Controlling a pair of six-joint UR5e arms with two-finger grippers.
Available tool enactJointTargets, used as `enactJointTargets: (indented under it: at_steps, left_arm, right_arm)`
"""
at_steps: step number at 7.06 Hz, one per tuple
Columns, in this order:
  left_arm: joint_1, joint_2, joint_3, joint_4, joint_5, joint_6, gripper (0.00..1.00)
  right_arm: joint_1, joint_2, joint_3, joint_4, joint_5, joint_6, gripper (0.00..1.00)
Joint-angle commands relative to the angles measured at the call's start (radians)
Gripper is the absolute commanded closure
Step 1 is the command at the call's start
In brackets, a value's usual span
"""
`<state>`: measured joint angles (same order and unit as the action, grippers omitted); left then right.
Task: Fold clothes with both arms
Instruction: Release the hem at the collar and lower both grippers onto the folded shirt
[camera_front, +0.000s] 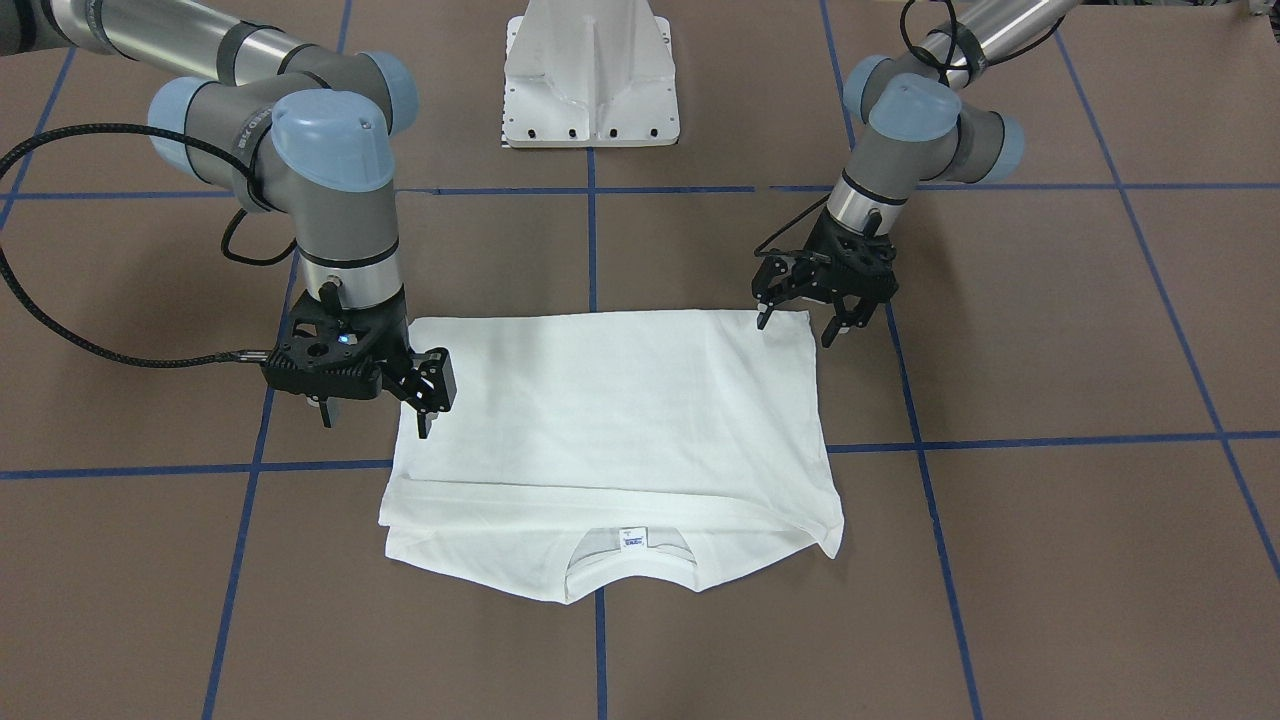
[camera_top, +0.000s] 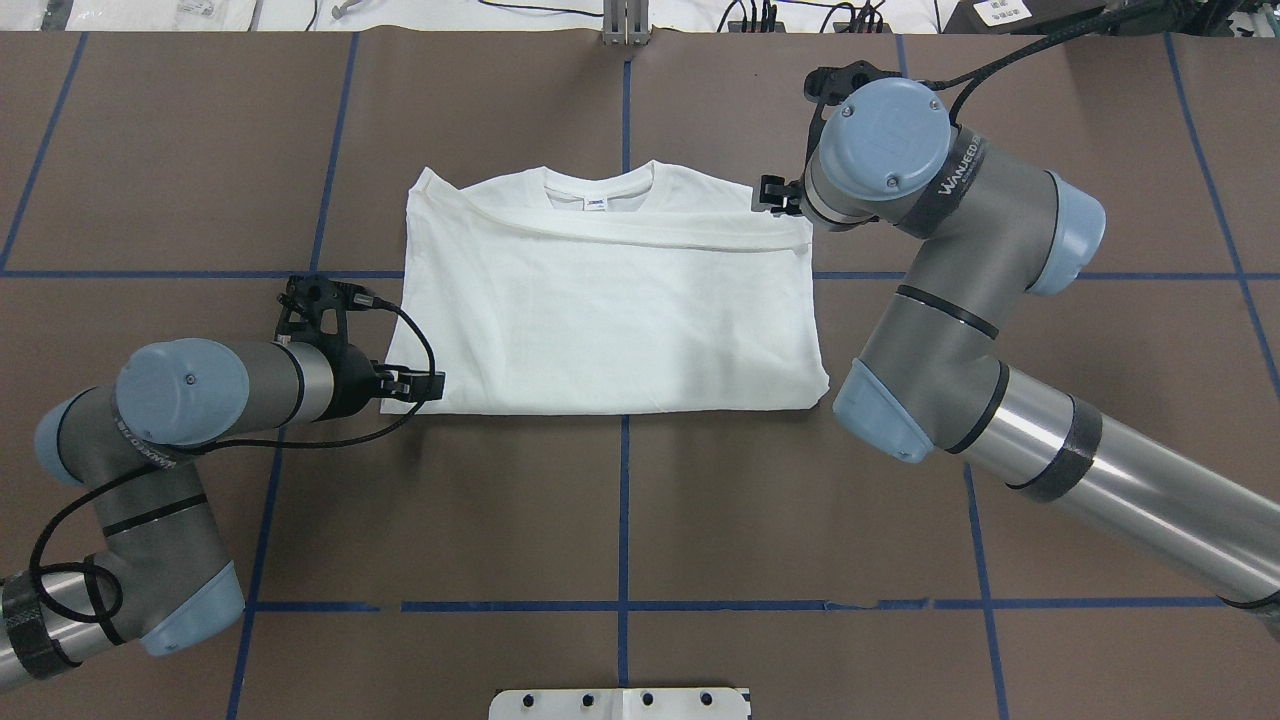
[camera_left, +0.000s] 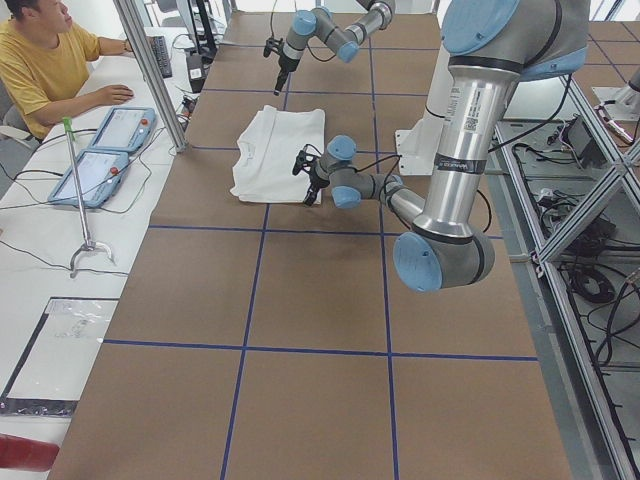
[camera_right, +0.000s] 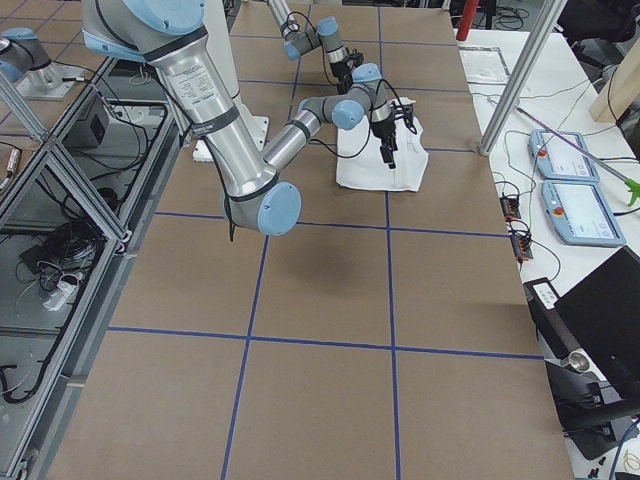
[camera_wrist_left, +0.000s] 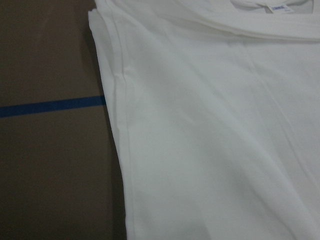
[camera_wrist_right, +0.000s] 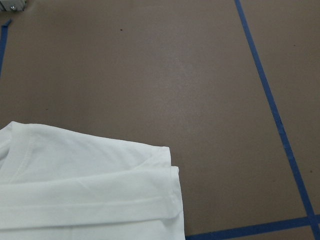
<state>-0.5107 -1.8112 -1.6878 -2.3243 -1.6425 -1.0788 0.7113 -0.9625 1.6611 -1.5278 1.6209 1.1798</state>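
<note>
Flanking one T-shirt (camera_front: 620, 410), two hands (camera_front: 375, 420) (camera_front: 797, 332)

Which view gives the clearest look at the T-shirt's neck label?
Exterior front-facing: the neck label lies unobstructed at the near edge of the T-shirt. Overhead shows it smaller; the left wrist view clips it at the frame's top; the right wrist view misses it; side views are too distant.
</note>
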Motion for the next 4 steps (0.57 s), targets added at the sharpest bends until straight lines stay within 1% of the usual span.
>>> enactJointTargets:
  at_steps: [1,2,3,4]
  left_arm:
    - [0.014,0.0,0.0,-0.001,0.003,-0.042,0.35]
    - [0.015,0.0,-0.006,-0.001,0.001,-0.052,0.77]
    - [0.015,0.0,-0.01,-0.001,0.003,-0.052,1.0]
    - [0.014,0.0,-0.013,-0.001,0.003,-0.052,1.0]
  right_arm:
    - [-0.001,-0.001,-0.003,0.0,-0.001,-0.002,0.0]
    - [-0.003,0.001,-0.003,0.002,-0.001,-0.002,0.0]
    - [-0.003,0.001,-0.003,0.002,-0.001,-0.002,0.0]
    - [-0.006,0.002,-0.003,0.002,-0.001,-0.002,0.0]
